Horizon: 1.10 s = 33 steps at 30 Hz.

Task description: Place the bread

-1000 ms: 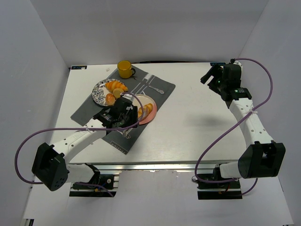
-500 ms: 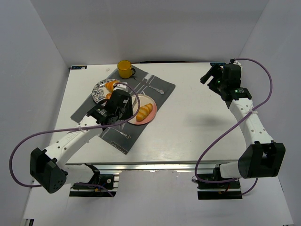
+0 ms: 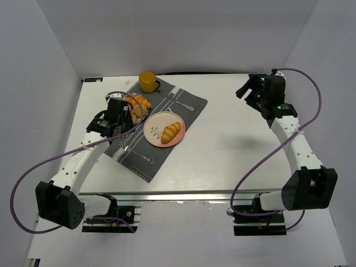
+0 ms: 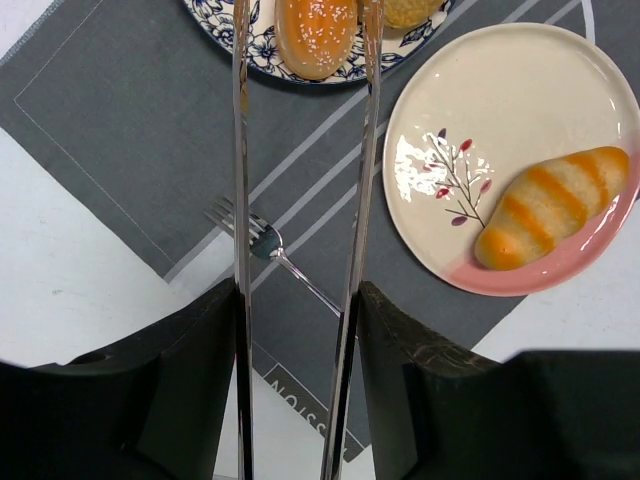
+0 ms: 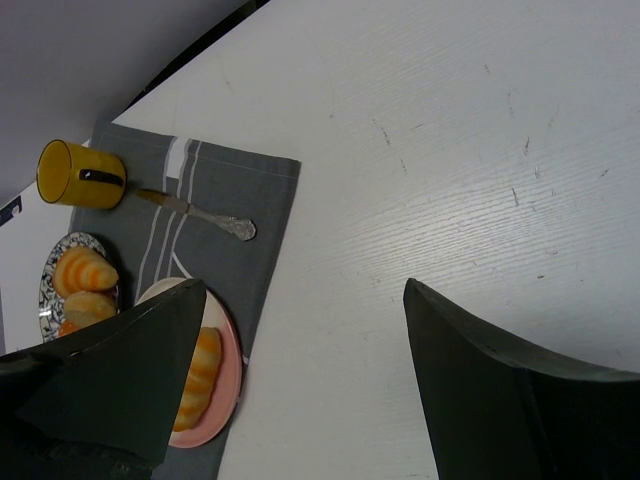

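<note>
Bread: the bread [image 4: 550,205] lies on the pink-rimmed plate [image 4: 520,70], on the grey mat [image 4: 120,130], right of the left hand [image 3: 127,107] and apart from it.
Left hand: holding long metal tongs, their arms spread with nothing between them, above the sesame roll [image 4: 315,35] on the blue-patterned plate [image 4: 258,45].
Right hand: the right hand [image 5: 300,400] is spread wide and empty at the table [image 3: 233,150]'s far right, well apart from the bread.
Change: a second ago the left hand covered the pink-rimmed plate; it has drawn back leftward. The right arm is unmoved.
Count: two plates, one bread, at least two rolls on the blue-patterned plate, one yellow cup [image 3: 147,81], one fork [image 4: 265,240].
</note>
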{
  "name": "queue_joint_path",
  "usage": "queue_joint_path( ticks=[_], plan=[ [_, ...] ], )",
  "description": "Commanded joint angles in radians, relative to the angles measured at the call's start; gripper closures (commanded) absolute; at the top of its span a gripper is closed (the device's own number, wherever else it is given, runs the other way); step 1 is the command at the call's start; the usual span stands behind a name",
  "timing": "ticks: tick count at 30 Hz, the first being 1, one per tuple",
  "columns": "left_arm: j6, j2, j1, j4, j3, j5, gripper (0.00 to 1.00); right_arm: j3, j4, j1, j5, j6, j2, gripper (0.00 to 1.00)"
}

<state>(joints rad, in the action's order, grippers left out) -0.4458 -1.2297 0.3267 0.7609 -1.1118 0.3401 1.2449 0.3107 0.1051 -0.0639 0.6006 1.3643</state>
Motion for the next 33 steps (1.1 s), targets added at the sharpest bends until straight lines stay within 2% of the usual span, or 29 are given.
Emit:
queue_joint_path(
  ticks=[1, 25, 28, 33],
  plan=[
    [0.024, -0.011, -0.012, -0.014, -0.030, 0.008, 0.41, -0.012, -0.047, -0.001, 0.015, 0.010, 0.005, 0.13],
    [0.024, -0.189, -0.092, -0.199, 0.056, -0.093, 0.41, -0.012, -0.053, -0.001, 0.027, -0.004, 0.041, 0.13],
    [0.025, -0.194, -0.098, -0.206, 0.064, -0.099, 0.44, -0.012, -0.056, -0.001, 0.039, -0.001, 0.042, 0.13],
    [0.029, -0.180, -0.107, -0.196, 0.056, -0.089, 0.61, -0.013, -0.064, -0.001, 0.055, 0.005, 0.050, 0.13]
  ],
)
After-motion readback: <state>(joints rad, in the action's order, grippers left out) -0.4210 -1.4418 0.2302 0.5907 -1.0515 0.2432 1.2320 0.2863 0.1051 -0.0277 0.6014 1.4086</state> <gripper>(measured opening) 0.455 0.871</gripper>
